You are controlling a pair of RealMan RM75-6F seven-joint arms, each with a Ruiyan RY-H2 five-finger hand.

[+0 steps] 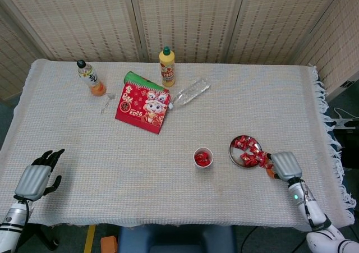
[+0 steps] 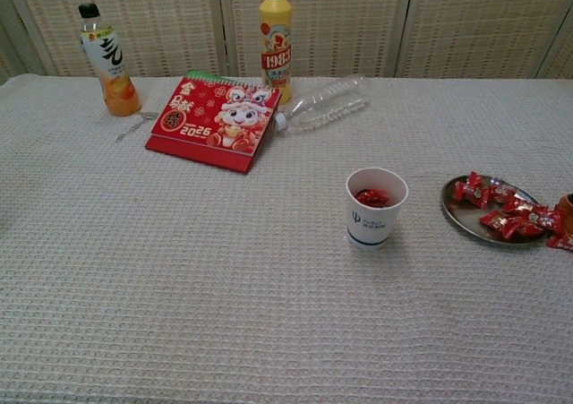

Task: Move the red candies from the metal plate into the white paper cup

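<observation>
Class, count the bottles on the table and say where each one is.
3. The orange drink bottle stands far left, the yellow bottle stands behind the calendar, and the clear bottle lies on its side beside it.

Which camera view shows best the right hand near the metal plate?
The head view: the right hand shows whole, at the near right edge of the metal plate. The chest view shows only an orange sliver of it at the frame's right edge.

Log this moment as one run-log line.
right hand: at metal plate edge, grasp unclear | red candies: on plate, some in white paper cup | left hand: idle, open
</observation>
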